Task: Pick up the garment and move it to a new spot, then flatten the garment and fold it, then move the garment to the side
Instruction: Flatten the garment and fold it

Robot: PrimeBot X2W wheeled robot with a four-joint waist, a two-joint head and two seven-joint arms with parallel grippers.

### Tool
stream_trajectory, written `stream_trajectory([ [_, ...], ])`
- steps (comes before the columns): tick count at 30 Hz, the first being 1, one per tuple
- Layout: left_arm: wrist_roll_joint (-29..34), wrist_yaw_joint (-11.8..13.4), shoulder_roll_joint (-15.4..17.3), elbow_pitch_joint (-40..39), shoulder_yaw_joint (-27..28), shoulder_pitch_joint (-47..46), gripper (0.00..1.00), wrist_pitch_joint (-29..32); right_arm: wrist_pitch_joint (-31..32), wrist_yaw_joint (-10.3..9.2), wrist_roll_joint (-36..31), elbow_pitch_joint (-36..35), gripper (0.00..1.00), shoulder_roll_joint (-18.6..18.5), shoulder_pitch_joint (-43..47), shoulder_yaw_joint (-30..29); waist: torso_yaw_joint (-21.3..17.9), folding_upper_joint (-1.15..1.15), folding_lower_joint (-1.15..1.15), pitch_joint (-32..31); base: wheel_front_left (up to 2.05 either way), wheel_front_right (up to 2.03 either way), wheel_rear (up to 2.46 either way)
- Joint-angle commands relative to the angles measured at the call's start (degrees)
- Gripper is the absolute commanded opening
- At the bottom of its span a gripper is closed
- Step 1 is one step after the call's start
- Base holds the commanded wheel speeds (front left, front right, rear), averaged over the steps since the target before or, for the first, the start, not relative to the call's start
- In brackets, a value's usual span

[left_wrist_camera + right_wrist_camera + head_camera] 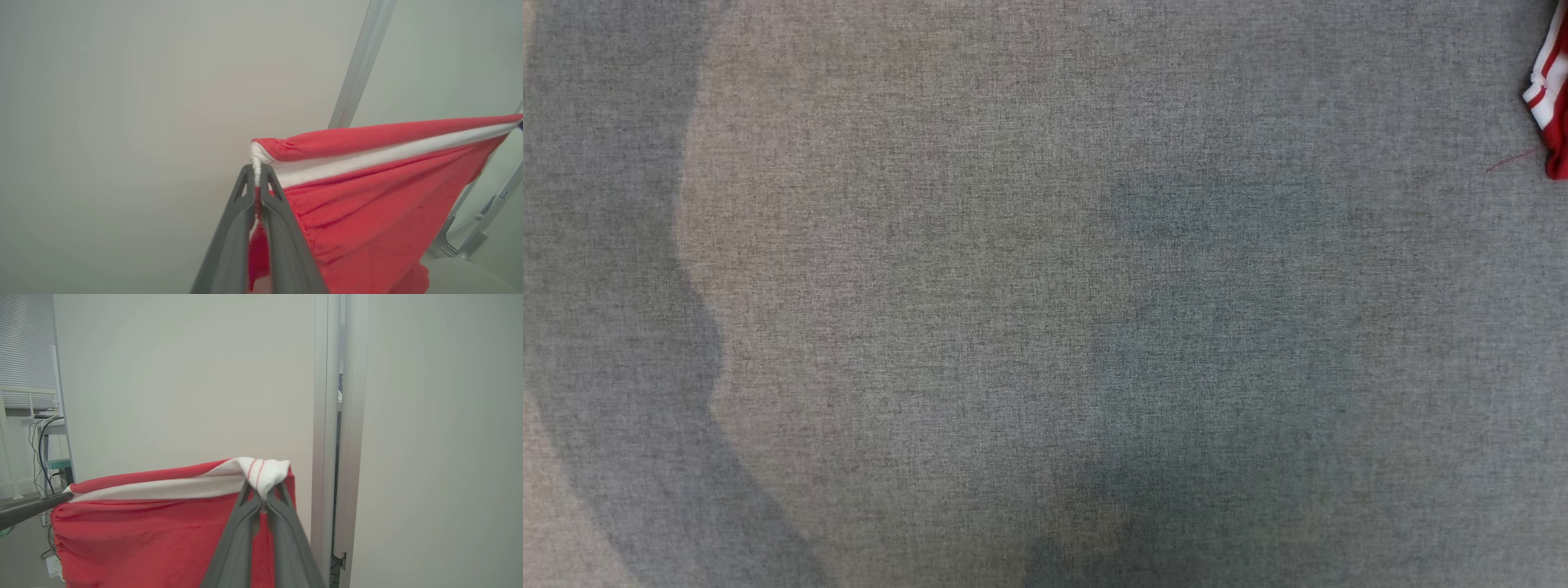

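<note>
The left claw [256, 169] was pinched shut on one corner of the garment [367, 220]. Its two dark fingers pressed together, with the gathered end of the white band [367, 157] nipped between the tips, just right of centre in the left wrist view. From there the red cloth ran taut to the right edge of the frame, where its far end was cut off. Its lower part dropped past the bottom edge, so its full shape could not be made out. Behind it stood a pale wall [122, 122] and a slanting metal post [359, 65].

In the right wrist view the right claw [264, 488] was likewise closed, gripping the other corner, a bunched white tip with two thin red lines, low in the middle of the frame. The cloth stretched away to the lower left, where the left claw showed as a dark bar at the left edge, reaching the far corner; the grip itself was too small to read there. The bottom of the garment was cut off by the frame. Cables [41, 433] and a slatted blind [26, 347] showed at the far left.

In the head view the grey fabric surface [1013, 286] lay under soft shadows. A small red-and-white piece of the garment sat at the upper right edge, mostly cut off, with a loose red thread [1512, 159] beside it. Whether that piece touched the surface could not be told.
</note>
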Motion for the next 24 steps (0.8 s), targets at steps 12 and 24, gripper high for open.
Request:
stream_trajectory([
  [12,-8.31,0.09,3.65,-3.77,-11.95,9.01,0.00,3.22,0.13,-0.18,6.33,0.09,0.00,-1.38,7.73,12.08,0.10,0.00,-0.01,-4.12,0.00,0.00,0.00],
  [24,-19.19,0.09,11.53,-14.65,-24.29,30.76,0.00,3.37,3.65,-0.17,17.00,-8.33,0.00,-5.83,28.97,25.76,-0.12,0.00,-0.01,-20.52,0.00,0.00,0.00],
])
